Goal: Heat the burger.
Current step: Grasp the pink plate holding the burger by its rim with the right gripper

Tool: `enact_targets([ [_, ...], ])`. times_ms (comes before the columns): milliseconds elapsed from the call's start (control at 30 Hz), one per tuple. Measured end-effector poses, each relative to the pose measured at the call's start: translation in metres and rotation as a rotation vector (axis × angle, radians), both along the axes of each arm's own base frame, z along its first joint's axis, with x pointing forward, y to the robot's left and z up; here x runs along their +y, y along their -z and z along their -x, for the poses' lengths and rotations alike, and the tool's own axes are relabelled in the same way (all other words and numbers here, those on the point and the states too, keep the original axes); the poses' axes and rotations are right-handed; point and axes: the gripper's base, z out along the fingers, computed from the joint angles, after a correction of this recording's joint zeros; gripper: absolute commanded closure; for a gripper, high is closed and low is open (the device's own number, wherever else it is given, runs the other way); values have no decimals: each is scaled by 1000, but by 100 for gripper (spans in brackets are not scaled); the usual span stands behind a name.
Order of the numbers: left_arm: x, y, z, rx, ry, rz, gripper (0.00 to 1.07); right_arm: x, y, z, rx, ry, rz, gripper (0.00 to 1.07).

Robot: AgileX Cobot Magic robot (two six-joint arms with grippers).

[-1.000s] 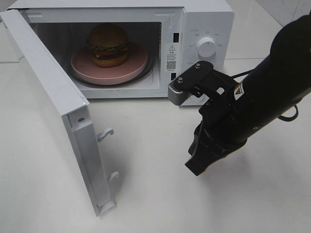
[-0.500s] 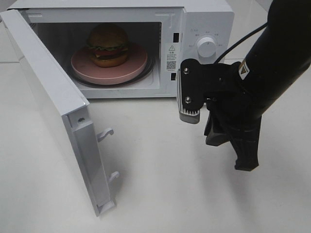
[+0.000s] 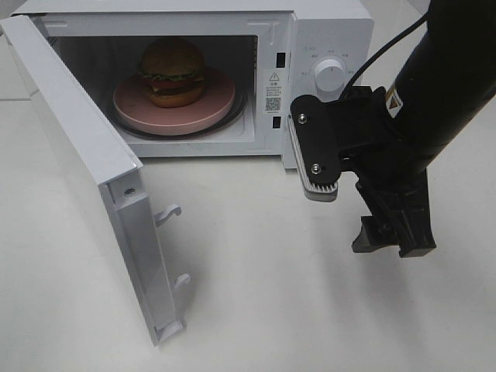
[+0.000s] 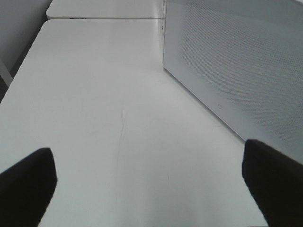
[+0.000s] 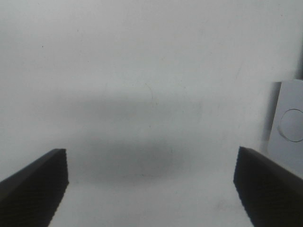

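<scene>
The burger sits on a round pink plate inside the open white microwave. Right of the opening, in front of the control panel, my right gripper points down over the bare table. Its fingers are apart and hold nothing. The right wrist view shows the right gripper with both fingertips wide apart above the tabletop. In the left wrist view, my left gripper is open and empty beside the microwave's open door. The high view does not show it.
The microwave door stands swung out toward the front left, with its latch hooks facing right. A round dial sits on the control panel. White tabletop spreads in front of the oven.
My right gripper has turned. The right arm has swung to the right and now points its fingers down at the table. The burger and door have not moved.
</scene>
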Motion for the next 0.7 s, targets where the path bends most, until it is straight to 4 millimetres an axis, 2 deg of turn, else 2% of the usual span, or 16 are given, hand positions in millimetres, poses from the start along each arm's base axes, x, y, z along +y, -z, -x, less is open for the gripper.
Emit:
enact_targets([
  [200,0,0,0,0,0,0,7,-2,0,-3,-59,-57,72,6],
  [367,0,0,0,0,0,0,7,7,-4,-5,-136,-116,77,7],
  [600,0,0,0,0,0,0,7,31,-11,-19,-198,-145,55,9],
  [700,0,0,0,0,0,0,7,48,-7,-29,-209,-160,59,9],
])
